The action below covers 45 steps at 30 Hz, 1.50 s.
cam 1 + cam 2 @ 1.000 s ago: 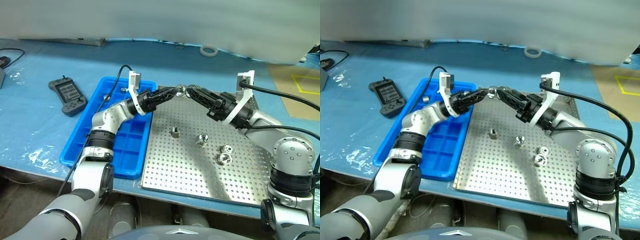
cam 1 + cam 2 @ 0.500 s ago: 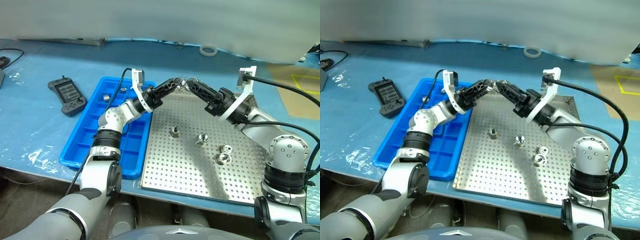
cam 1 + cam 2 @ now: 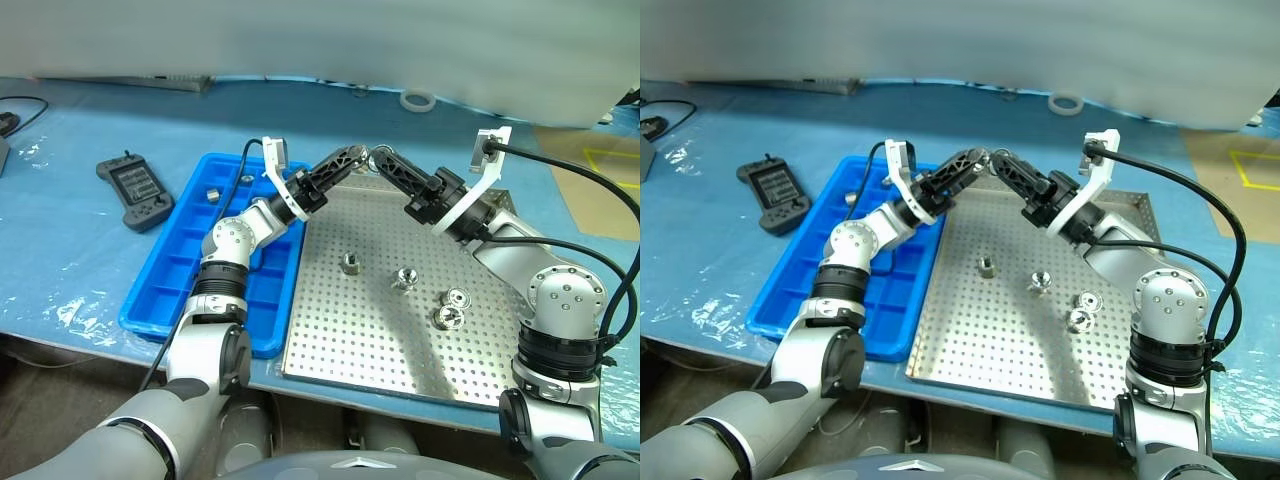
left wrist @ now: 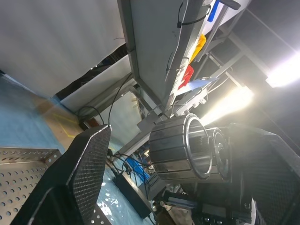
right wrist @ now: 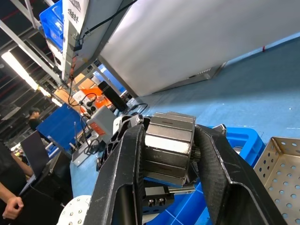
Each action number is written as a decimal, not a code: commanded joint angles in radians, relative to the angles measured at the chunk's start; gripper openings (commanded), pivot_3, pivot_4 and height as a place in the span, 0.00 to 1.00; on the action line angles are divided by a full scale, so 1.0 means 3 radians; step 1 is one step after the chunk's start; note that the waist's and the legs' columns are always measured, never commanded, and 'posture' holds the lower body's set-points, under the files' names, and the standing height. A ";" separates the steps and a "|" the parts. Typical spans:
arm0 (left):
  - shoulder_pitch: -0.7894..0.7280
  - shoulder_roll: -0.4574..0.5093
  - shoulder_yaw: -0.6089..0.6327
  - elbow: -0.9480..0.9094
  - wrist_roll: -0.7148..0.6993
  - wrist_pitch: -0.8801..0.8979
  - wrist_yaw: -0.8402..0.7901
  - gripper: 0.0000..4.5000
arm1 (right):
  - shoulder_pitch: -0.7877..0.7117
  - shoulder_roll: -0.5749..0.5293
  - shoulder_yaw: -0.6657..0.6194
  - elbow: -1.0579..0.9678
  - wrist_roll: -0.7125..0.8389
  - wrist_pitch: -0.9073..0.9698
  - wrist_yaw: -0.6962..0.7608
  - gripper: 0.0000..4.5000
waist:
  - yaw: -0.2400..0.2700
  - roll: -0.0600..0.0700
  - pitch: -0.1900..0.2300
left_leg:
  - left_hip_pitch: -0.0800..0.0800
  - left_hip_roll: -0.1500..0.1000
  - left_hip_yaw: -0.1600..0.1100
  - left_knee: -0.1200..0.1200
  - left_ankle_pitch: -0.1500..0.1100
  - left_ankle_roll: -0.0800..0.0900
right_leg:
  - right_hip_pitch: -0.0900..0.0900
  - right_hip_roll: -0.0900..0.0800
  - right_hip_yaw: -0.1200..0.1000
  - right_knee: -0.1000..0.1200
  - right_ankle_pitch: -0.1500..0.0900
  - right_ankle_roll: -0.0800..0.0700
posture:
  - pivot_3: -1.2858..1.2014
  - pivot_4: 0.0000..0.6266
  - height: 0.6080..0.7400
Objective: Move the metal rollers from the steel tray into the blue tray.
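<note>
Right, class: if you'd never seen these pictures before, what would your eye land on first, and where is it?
First, the two grippers meeting tip to tip above the far edge of the steel tray: the right gripper has its jaws shut on a metal roller, and the left gripper's open jaws flank it. Next, four loose rollers on the tray's perforated floor, and the blue tray to its left.

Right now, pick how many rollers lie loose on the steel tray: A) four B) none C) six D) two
A: four rollers lie on the steel tray's holed floor; a fifth sits in the right claw.
</note>
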State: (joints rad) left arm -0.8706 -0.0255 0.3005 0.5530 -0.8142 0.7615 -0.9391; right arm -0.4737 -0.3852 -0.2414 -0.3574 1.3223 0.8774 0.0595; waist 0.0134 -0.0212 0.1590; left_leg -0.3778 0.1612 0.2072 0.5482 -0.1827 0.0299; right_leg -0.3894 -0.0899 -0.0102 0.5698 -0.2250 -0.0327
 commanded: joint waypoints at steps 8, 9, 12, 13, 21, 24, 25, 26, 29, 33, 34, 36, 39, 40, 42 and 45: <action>-0.0091 -0.0014 -0.0018 -0.0060 -0.0031 -0.0073 0.0049 0.46 | -0.0055 -0.0020 -0.0069 -0.0085 0.0083 -0.0080 -0.0038 0.28 | -0.0001 0.0000 0.0000 | 0.0000 0.0000 0.0000 0.0000 0.0000 0.0000 | 0.0000 0.0000 0.0000 0.0000 0.0000 0.0000 | 0.38 0.24 1.00; -0.0088 -0.0011 -0.0023 -0.0064 -0.0032 -0.0070 0.0041 0.46 | -0.0062 -0.0019 -0.0071 -0.0083 0.0089 -0.0082 -0.0045 0.28 | -0.0001 0.0000 0.0000 | 0.0000 0.0000 0.0000 0.0000 0.0000 0.0000 | 0.0000 0.0000 0.0000 0.0000 0.0000 0.0000 | 0.38 0.24 1.00; -0.0088 -0.0004 -0.0030 -0.0056 -0.0035 -0.0068 0.0022 0.46 | -0.0076 -0.0009 -0.0070 -0.0067 0.0084 -0.0090 -0.0056 0.28 | -0.0001 0.0000 0.0000 | 0.0000 0.0000 0.0000 0.0000 0.0000 0.0000 | 0.0000 0.0000 0.0000 0.0000 0.0000 0.0000 | 0.38 0.24 1.00; -0.0088 -0.0004 -0.0029 -0.0056 -0.0036 -0.0069 0.0023 0.46 | -0.0075 -0.0006 -0.0070 -0.0068 0.0085 -0.0092 -0.0060 0.28 | 0.0000 0.0000 0.0000 | 0.0000 0.0000 0.0000 0.0000 0.0000 0.0000 | 0.0000 0.0000 0.0000 0.0000 0.0000 0.0000 | 0.38 0.24 1.00; -0.0118 0.0078 -0.0012 -0.0263 -0.0002 -0.0256 0.0025 0.46 | -0.0050 0.0004 -0.0063 -0.0047 0.0069 -0.0091 -0.0086 0.28 | -0.0002 0.0000 0.0000 | 0.0000 0.0000 0.0000 0.0000 0.0000 0.0000 | 0.0000 0.0000 0.0000 0.0000 0.0000 0.0000 | 0.38 0.24 1.00; -0.0165 0.0191 0.0019 -0.0309 0.0017 -0.0358 0.0028 0.46 | -0.0039 0.0003 -0.0066 -0.0046 0.0068 -0.0094 -0.0088 0.28 | -0.0004 0.0000 0.0000 | 0.0000 0.0000 0.0000 0.0000 0.0001 0.0000 | -0.0001 0.0000 0.0000 0.0001 0.0000 0.0001 | 0.38 0.24 1.00; -0.0193 0.0246 0.0042 -0.0276 0.0029 -0.0400 0.0040 0.46 | -0.0033 0.0003 -0.0065 -0.0041 0.0061 -0.0095 -0.0090 0.28 | -0.0004 0.0000 0.0000 | 0.0000 0.0000 0.0000 0.0000 0.0001 -0.0001 | -0.0001 0.0001 0.0000 0.0001 0.0001 0.0001 | 0.38 0.24 1.00; -0.0219 0.0307 0.0066 -0.0239 0.0038 -0.0438 0.0043 0.46 | -0.0027 0.0006 -0.0063 -0.0035 0.0054 -0.0098 -0.0090 0.28 | -0.0004 0.0000 0.0000 | 0.0000 0.0000 -0.0001 0.0000 0.0001 -0.0001 | -0.0001 0.0001 0.0000 0.0001 0.0001 0.0001 | 0.38 0.24 1.00; -0.0281 0.0446 0.0109 -0.0142 0.0045 -0.0493 0.0055 0.46 | -0.0032 0.0025 -0.0055 -0.0008 0.0038 -0.0112 -0.0093 0.28 | -0.0003 0.0000 0.0000 | 0.0000 0.0000 -0.0001 0.0000 0.0001 -0.0001 | -0.0001 0.0001 0.0000 0.0001 0.0001 0.0001 | 0.38 0.24 1.00; -0.0245 0.0587 0.0046 -0.0110 0.0075 -0.0419 -0.0033 0.46 | -0.0050 0.0043 -0.0037 0.0025 0.0009 -0.0128 -0.0078 0.28 | 0.0006 0.0000 0.0000 | -0.0001 -0.0001 -0.0001 0.0000 0.0001 -0.0001 | 0.0000 0.0001 0.0000 0.0001 0.0001 0.0001 | 0.39 0.24 1.00; -0.0228 0.0601 0.0036 -0.0115 0.0054 -0.0357 -0.0041 0.46 | -0.0055 0.0046 -0.0034 0.0032 0.0003 -0.0130 -0.0075 0.28 | 0.0007 0.0000 0.0000 | -0.0001 -0.0001 -0.0001 0.0000 0.0001 -0.0001 | 0.0000 0.0000 0.0000 0.0001 0.0001 0.0001 | 0.39 0.24 1.00; -0.0240 0.0608 0.0130 -0.0070 -0.0121 -0.0113 -0.0015 0.46 | -0.0068 0.0057 -0.0036 0.0041 0.0003 -0.0141 -0.0070 0.28 | 0.0007 0.0000 0.0000 | -0.0002 -0.0001 -0.0001 0.0000 0.0001 -0.0001 | -0.0001 0.0000 0.0000 0.0001 0.0001 0.0001 | 0.39 0.24 1.00; -0.0313 0.0552 0.0396 0.0215 -0.0352 0.0129 0.0228 0.46 | -0.0100 0.0077 -0.0080 0.0027 0.0070 -0.0180 -0.0065 0.28 | 0.0002 -0.0001 0.0000 | -0.0002 -0.0002 -0.0001 0.0001 0.0001 -0.0002 | -0.0001 0.0000 0.0000 0.0002 0.0001 0.0001 | 0.39 0.24 1.00; -0.0311 0.0534 0.0433 0.0288 -0.0376 0.0164 0.0271 0.46 | -0.0115 0.0086 -0.0105 0.0021 0.0106 -0.0197 -0.0064 0.28 | 0.0001 -0.0001 0.0000 | -0.0001 -0.0002 0.0000 0.0001 0.0001 -0.0003 | -0.0001 0.0000 0.0000 0.0002 0.0001 0.0001 | 0.39 0.24 1.00; -0.0235 0.0454 0.0453 0.0323 -0.0391 0.0196 0.0345 0.46 | -0.0139 0.0123 -0.0163 0.0015 0.0196 -0.0248 -0.0114 0.28 | 0.0001 -0.0001 0.0000 | -0.0001 -0.0001 -0.0001 0.0001 0.0002 -0.0004 | -0.0001 0.0001 0.0000 0.0003 0.0001 0.0001 | 0.39 0.24 1.00; -0.0143 0.0318 0.0538 0.0292 -0.0491 0.0261 0.0439 0.46 | -0.0133 0.0146 -0.0194 0.0018 0.0265 -0.0277 -0.0171 0.28 | 0.0008 -0.0001 0.0000 | -0.0001 -0.0001 -0.0001 0.0002 0.0001 -0.0003 | 0.0000 0.0000 0.0000 0.0002 0.0001 0.0001 | 0.38 0.24 1.00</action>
State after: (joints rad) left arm -0.9122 0.0781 0.4470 0.6593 -0.9260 0.8283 -0.8173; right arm -0.4961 -0.3437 -0.2648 -0.3242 1.3627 0.8179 0.0118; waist 0.0158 -0.0216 0.1591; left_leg -0.3783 0.1607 0.2068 0.5488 -0.1823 0.0294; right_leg -0.3892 -0.0899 -0.0103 0.5703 -0.2248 -0.0326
